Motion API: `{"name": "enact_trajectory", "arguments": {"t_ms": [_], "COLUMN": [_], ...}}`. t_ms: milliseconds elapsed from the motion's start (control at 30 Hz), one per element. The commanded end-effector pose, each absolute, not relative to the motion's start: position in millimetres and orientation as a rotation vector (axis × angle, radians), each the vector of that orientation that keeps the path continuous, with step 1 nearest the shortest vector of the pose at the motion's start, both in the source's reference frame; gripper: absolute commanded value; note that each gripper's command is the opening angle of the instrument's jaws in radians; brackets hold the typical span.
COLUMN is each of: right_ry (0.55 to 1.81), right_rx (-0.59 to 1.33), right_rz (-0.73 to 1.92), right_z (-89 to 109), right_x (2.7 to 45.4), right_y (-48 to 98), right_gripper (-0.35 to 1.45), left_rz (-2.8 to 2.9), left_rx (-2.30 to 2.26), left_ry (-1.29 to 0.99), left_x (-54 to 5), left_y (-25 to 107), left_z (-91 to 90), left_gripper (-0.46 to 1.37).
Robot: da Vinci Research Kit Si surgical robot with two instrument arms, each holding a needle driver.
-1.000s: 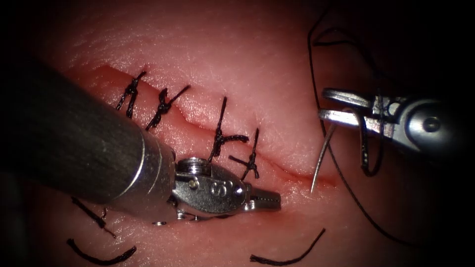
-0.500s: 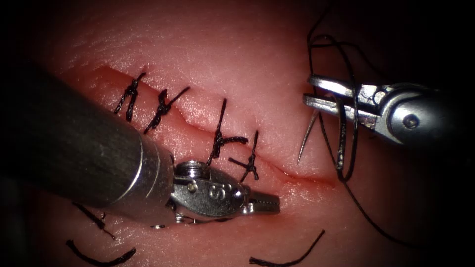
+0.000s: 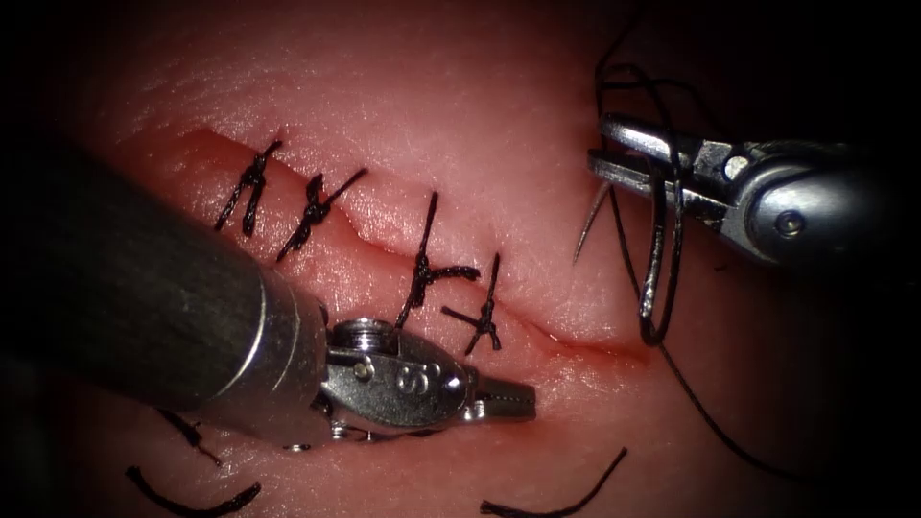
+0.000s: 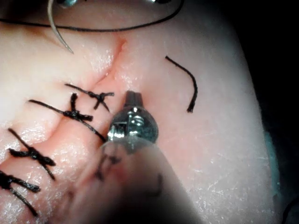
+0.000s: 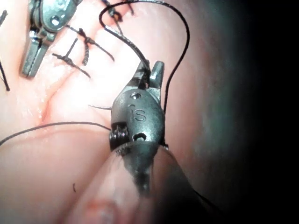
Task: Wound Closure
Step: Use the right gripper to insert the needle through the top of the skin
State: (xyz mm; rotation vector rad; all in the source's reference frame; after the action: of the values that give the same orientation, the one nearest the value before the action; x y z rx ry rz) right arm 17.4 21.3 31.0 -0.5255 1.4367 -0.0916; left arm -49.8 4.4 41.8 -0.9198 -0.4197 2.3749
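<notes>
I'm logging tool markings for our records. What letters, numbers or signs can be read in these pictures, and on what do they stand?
"S": stamped on the metal body of the left arm's tool, endoscope view, with a curved mark beside it too faint to read.
"IS" or "S": stamped on the body of the right arm's tool, right wrist view; the first stroke is unclear.
Nothing written on the tissue.

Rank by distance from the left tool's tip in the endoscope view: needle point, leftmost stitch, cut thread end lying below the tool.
From the left tool:
1. Cut thread end, just below-right, on the tissue.
2. Needle point, up-right, held by the right tool.
3. Leftmost stitch, far up-left across the cut.
</notes>
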Motion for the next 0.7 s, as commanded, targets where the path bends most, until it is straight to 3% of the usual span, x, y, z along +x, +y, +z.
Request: {"name": "enact_trajectory", "arguments": {"t_ms": [33,700], "right_ry": [1.435,1.394], "right_rx": [-0.538,-0.663], "right_rz": [-0.091,-0.200], "right_z": [31.1,34.3], "right_x": [17.5,18.6], "right_y": [21.3,15.5], "right_gripper": [-0.35,-0.35], "left_rz": [2.375,2.362], "left_rx": [-0.924,-0.923], "left_ry": [-0.431,-0.432], "left_x": [-49.8,-49.7], "left_y": [4.4,4.6], "left_z": [41.8,41.7], "left_gripper": [-0.35,-0.35]}}
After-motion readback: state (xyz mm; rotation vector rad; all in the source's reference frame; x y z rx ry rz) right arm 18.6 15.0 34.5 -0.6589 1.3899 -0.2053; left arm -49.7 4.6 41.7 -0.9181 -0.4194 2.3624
